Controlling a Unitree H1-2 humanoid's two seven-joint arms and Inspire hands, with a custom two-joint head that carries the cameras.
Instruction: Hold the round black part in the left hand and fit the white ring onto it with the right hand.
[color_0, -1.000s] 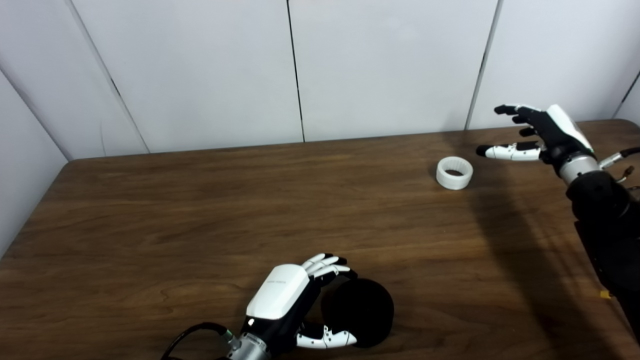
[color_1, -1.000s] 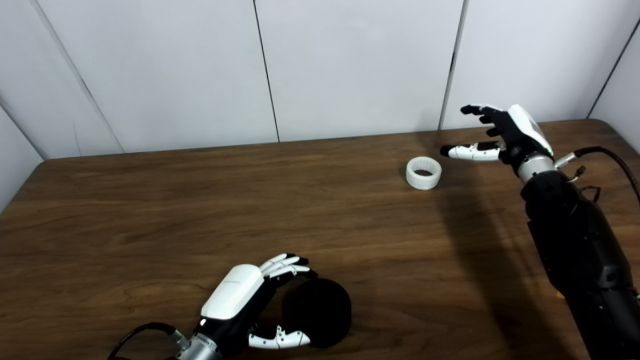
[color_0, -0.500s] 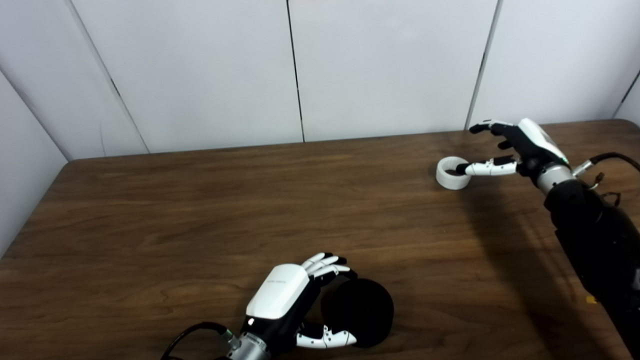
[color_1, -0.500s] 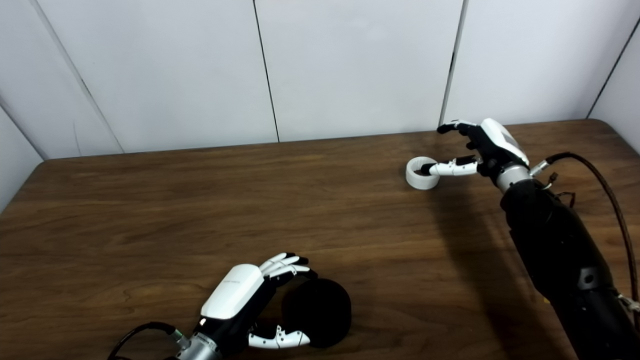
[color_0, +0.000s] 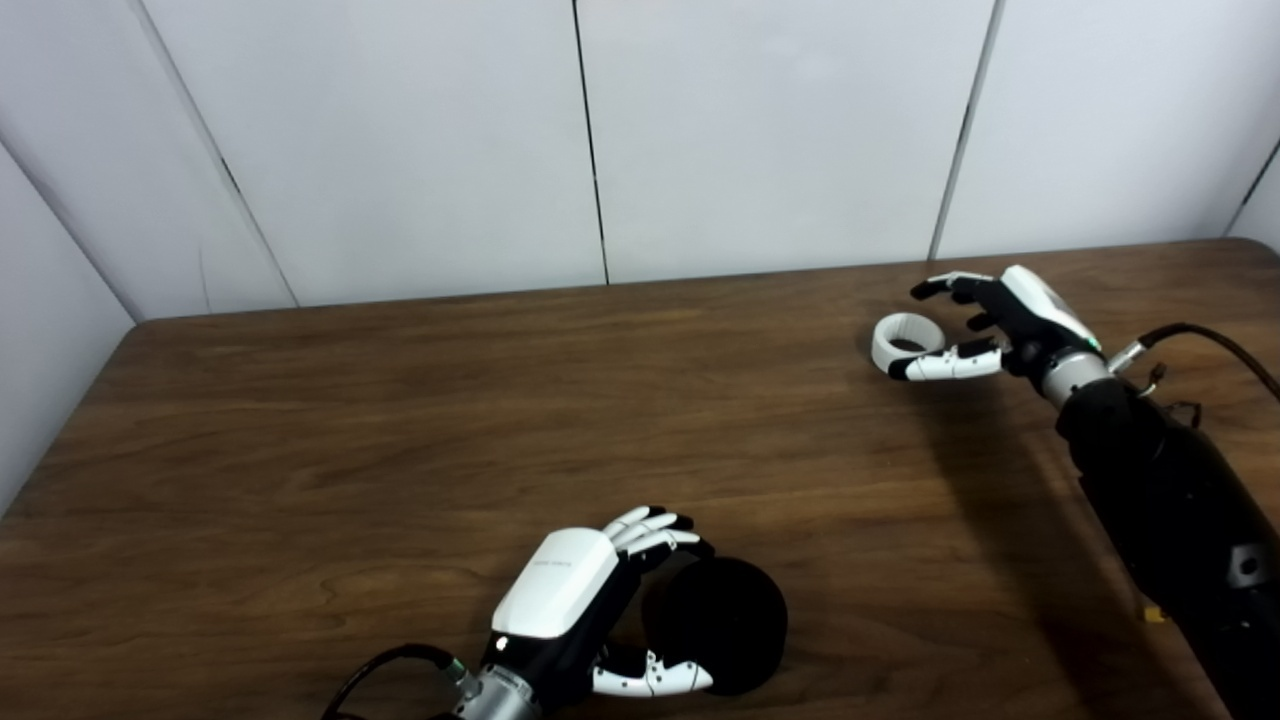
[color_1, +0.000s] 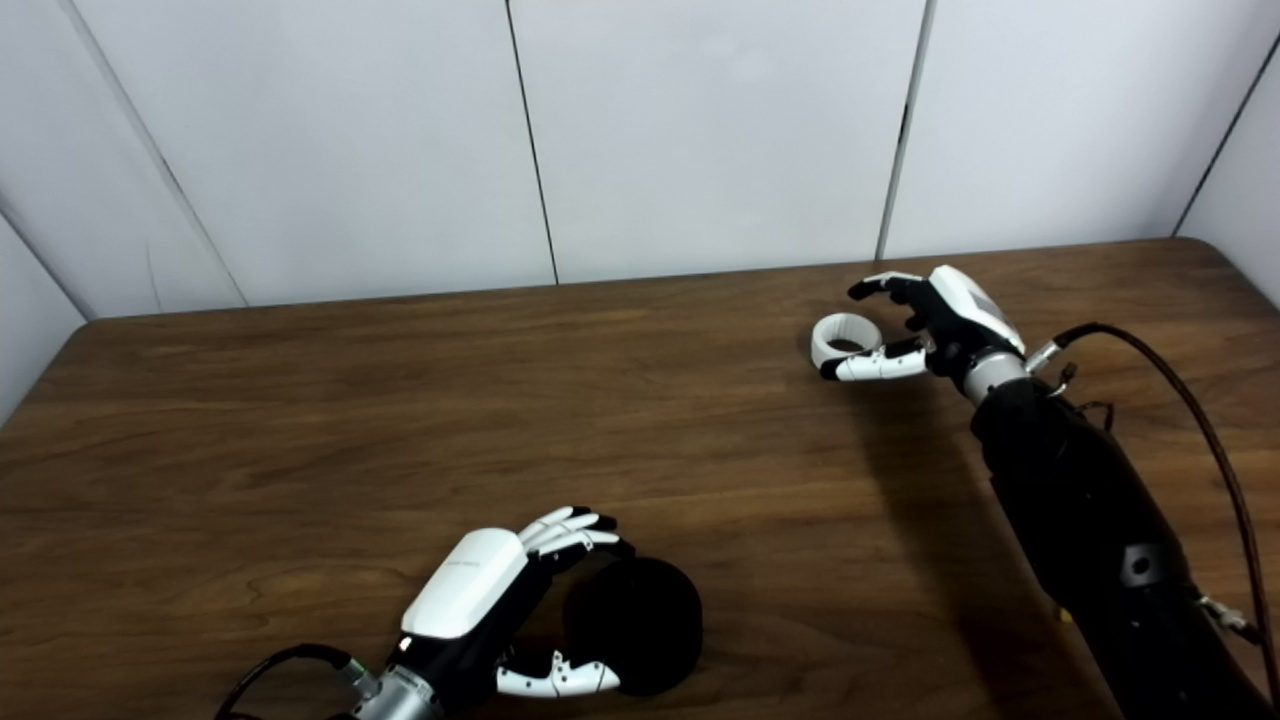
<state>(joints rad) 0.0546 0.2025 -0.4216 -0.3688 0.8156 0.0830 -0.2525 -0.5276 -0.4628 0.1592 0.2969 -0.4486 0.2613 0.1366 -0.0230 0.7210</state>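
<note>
Item: round black part (color_0: 715, 625), matte, sitting on the dark wooden counter (color_0: 400, 420) close to its near edge, about midway along it. The left robot hand (color_0: 590, 610) is cupping it, fingers curling over the far side and thumb lying along the near side; whether the grip is actually bearing on the part is hard to tell from here, and the part is not lifted.

Item: small white plastic ring (color_1: 845, 338), lying flat near the far right corner of the counter. The right robot hand (color_1: 925, 325) is spreading wide around it, thumb passing on the near side and fingers arching over the far side, holding nothing yet.

Risks: the thumb is sitting very close to the ring's wall, so closing unevenly could be nudging it away or tipping it. A light ring pinched on its rim may be slipping or tilting, spoiling the later fit.
</note>
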